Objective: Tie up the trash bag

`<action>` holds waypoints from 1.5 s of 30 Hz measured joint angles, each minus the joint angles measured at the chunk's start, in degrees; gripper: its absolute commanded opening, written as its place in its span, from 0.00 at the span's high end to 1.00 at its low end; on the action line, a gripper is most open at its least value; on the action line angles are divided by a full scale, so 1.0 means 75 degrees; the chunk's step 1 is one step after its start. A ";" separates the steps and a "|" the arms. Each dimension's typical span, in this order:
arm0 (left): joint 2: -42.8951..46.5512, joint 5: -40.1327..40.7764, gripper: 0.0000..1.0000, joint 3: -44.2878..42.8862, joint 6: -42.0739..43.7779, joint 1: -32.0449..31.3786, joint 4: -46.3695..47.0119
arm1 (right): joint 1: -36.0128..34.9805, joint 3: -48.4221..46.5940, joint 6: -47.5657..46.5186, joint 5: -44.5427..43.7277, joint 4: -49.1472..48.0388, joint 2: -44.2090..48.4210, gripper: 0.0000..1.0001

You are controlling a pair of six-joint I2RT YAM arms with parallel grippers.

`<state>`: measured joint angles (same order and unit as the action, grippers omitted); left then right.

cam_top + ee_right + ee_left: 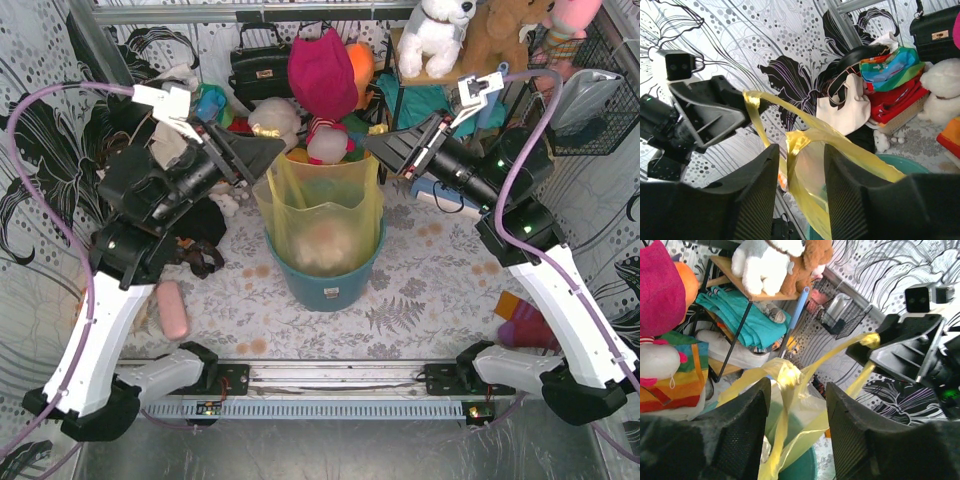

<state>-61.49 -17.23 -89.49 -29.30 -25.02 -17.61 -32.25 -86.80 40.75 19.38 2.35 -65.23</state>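
The left gripper (278,150) is opening around the left corner of the thin see-through yellow-green plastic trash bag (322,205), which sits in the round teal plastic bin (330,285) dead centre, and the right gripper (370,147) is opening around the opposite corner. So the bag's mouth runs side to side between them, neither arm nearer, and I reckon the two ends need crossing next. The only label is a small white sticker (330,292) on the bin, too tiny to read.

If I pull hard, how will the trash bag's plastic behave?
Likely floppy and stretchy: the trash bag film ropes into thin strands between left gripper and right gripper. Probably light: pale waste shows through. It may slip or tear.
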 measured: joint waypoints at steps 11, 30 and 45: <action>0.1256 -0.0009 0.35 -0.0041 -0.0157 0.0000 -0.0481 | 0.0000 -0.1011 -0.0871 -0.0644 0.1641 0.0020 0.42; -0.0329 -0.0938 0.40 -0.0991 -0.0825 -0.2020 -0.0449 | 0.0000 -0.2308 -0.1594 -0.1679 0.3267 -0.0166 0.44; -0.0510 0.3322 0.40 0.0833 0.2022 -0.5665 0.1912 | 0.0000 -0.2929 -0.1378 -0.1189 0.3585 -0.0621 0.58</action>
<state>-65.32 7.68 -83.24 -14.13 -67.51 -3.27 -32.25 -108.77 30.41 10.46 29.23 -69.89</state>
